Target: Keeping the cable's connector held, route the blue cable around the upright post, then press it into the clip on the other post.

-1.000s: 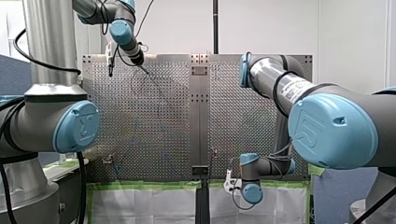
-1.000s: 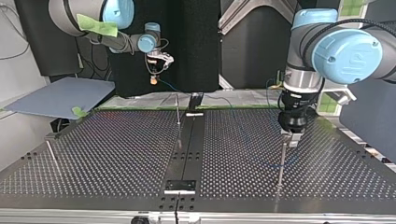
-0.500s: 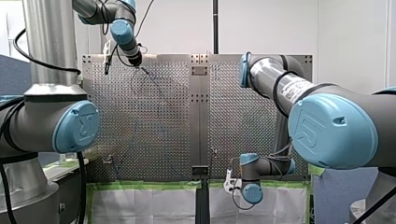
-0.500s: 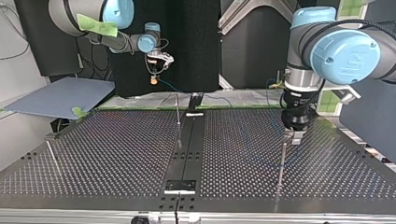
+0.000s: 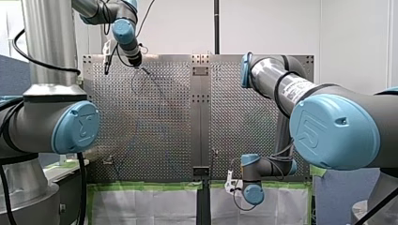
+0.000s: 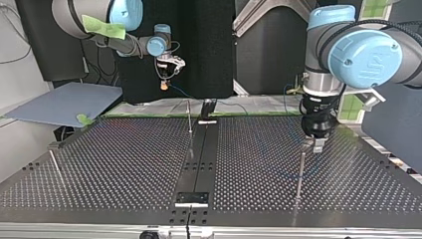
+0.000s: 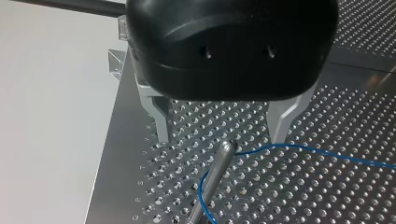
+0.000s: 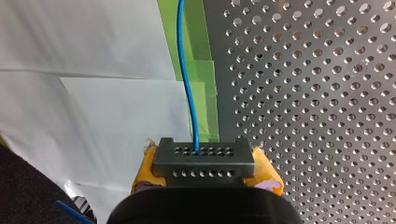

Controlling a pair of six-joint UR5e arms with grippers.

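Observation:
In the left wrist view my left gripper (image 7: pixel 219 137) is open, its metal fingers (image 7: pixel 161 121) standing either side of the tip of an upright metal post (image 7: pixel 212 175). The blue cable (image 7: pixel 289 149) curves around that post on the perforated plate. In the top view that gripper (image 6: pixel 317 144) hangs just above the post (image 6: pixel 300 172) at the right. My right gripper (image 8: pixel 205 173), with yellow pads (image 8: pixel 145 163), is shut on the dark connector (image 8: pixel 204 158), and the blue cable (image 8: pixel 187 70) runs ahead from it. In the top view it (image 6: pixel 166 74) hovers beyond the table's far edge.
A thin post (image 6: pixel 189 117) stands near the dark centre strip (image 6: pixel 199 164) at the far side, another post (image 6: pixel 54 159) at the top view's left. Green tape and white sheeting (image 8: pixel 116 102) lie past the plate's edge. A grey-blue board (image 6: pixel 64 102) sits at far left.
My left gripper has shifted slightly toward the top view's right and farther from the post's top, still open. My right arm and the connector have not moved.

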